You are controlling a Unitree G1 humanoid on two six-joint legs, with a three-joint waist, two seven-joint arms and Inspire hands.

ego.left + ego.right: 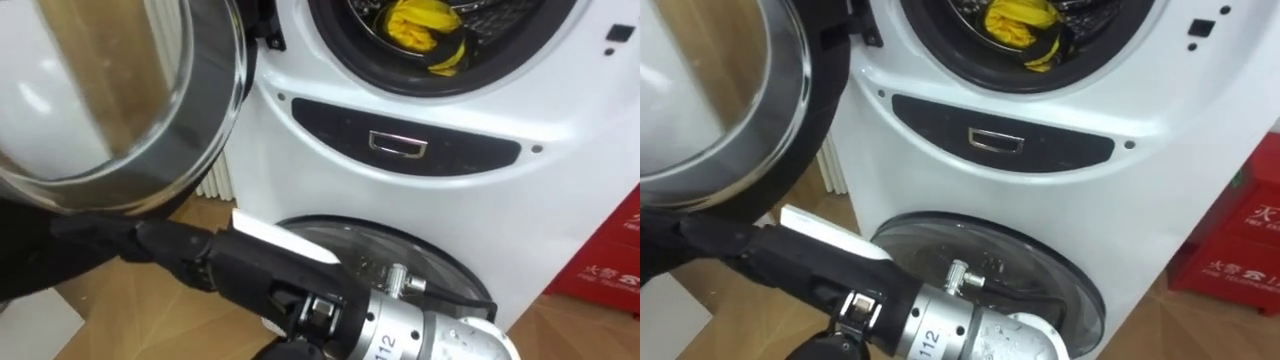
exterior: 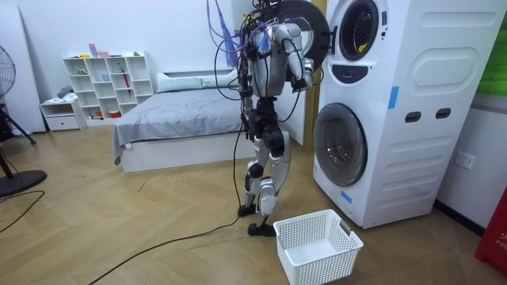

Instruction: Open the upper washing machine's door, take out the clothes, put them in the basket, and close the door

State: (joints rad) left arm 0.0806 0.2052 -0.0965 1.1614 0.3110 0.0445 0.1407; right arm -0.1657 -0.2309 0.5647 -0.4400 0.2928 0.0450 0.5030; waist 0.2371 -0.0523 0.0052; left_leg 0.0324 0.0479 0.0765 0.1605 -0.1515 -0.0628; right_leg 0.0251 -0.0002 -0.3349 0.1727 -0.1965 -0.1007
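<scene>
A yellow cloth point(image 1: 425, 30) lies in the upper drum of the white washing machine point(image 1: 560, 170), whose round glass door point(image 1: 120, 100) stands swung open to my left. My right hand point(image 1: 250, 265) reaches in from the lower right and stretches left just below that door's rim. Its fingers point(image 1: 160, 240) look straight and hold nothing, well below and left of the cloth. In the room view I stand upright facing the stacked machine point(image 2: 396, 111), one arm raised to the open door point(image 2: 305, 24), and the yellow cloth point(image 2: 362, 47) shows in the top opening.
A lower round door point(image 1: 420, 265) is closed beneath the dark control panel point(image 1: 400, 140). A white laundry basket point(image 2: 317, 245) sits on the wooden floor by my feet. There is a red box point(image 1: 610, 260) at the right, a radiator point(image 1: 215, 180) behind the door, and a bed point(image 2: 174, 119) behind me.
</scene>
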